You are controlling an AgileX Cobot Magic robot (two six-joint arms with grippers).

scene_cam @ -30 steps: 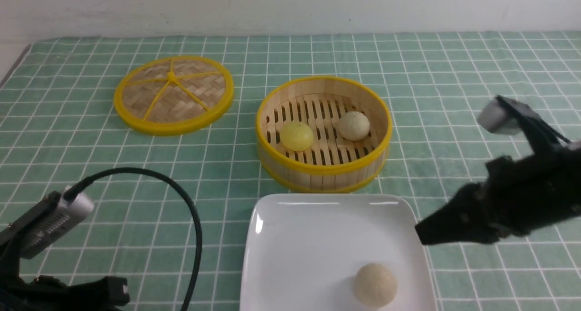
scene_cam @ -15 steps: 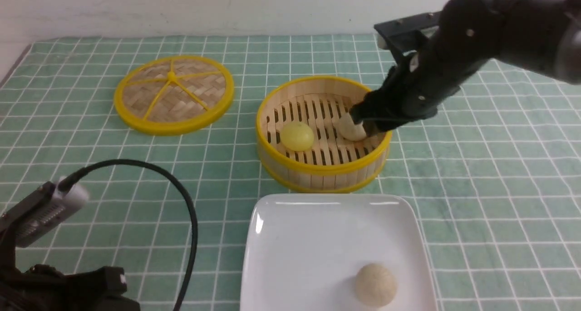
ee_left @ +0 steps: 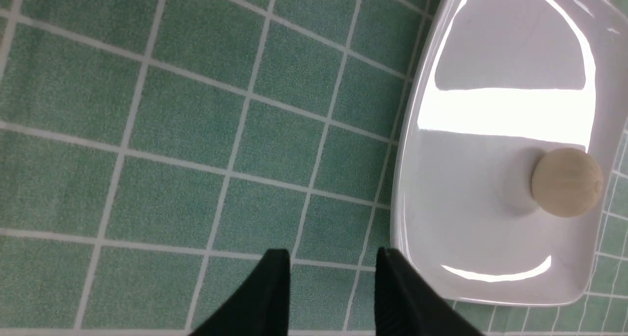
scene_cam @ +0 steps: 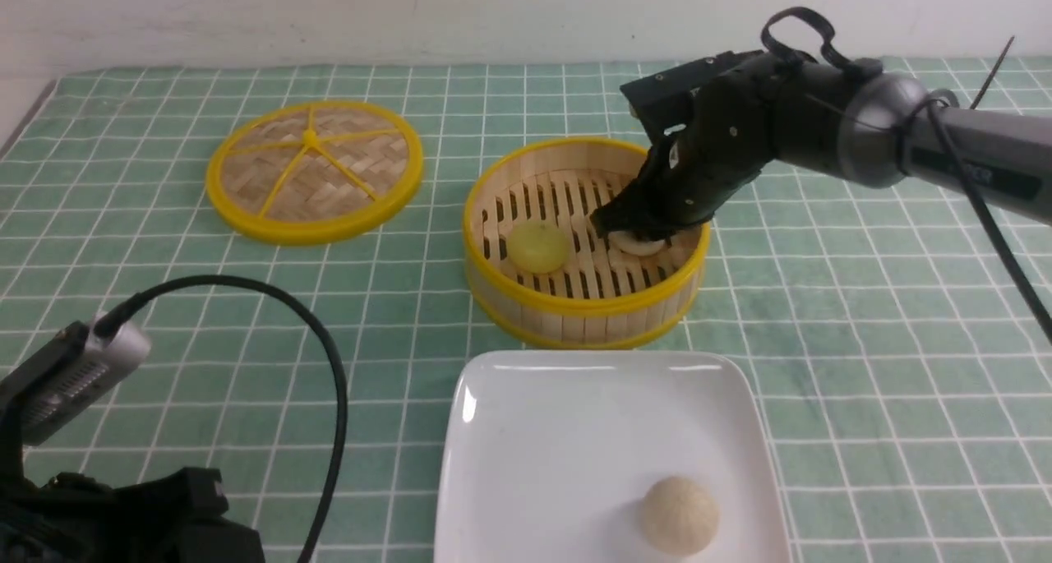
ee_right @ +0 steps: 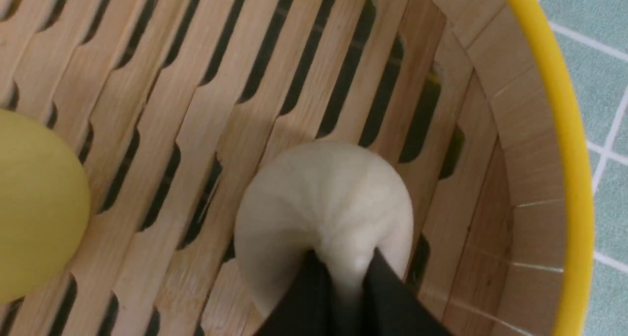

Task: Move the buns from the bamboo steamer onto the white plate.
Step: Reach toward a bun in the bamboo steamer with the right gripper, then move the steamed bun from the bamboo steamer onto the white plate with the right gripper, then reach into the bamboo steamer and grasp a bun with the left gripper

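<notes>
- The right gripper [ee_right: 343,270] is clenched on the cream bun [ee_right: 324,193] inside the bamboo steamer [scene_cam: 575,304]. Its two black fingertips pinch a fold of dough at the bun's top. The dough bulges between them, so the bun is likely soft and the hold shallow.
- The arm comes down over the steamer's right wall, probably because that bun lies close to that side. The bun appears to rest on the slatted floor, not yet lifted.
- The yellow bun [scene_cam: 538,246] lies on the same floor toward the steamer's left side. It is apart from the cream one and clear of the fingers, which probably leaves it for a later trip.
- The white plate [scene_cam: 559,431] lies just on the near side of the steamer, a short carry for each bun. A tan ball [scene_cam: 680,515] rests in the plate corner farthest from the steamer, leaving most of the plate bare.
- The lid [scene_cam: 314,171] lies flat well to the steamer's left, leaving the steamer open from above.
- The left gripper [ee_left: 331,257] hangs nearer than the steamer and to its left, beside the plate's edge. Its fingers are spread with nothing between them, so it seems parked out of the way.
- No brand, label or readable writing shows. A faint mark on the right arm's tube is too blurred to read.
</notes>
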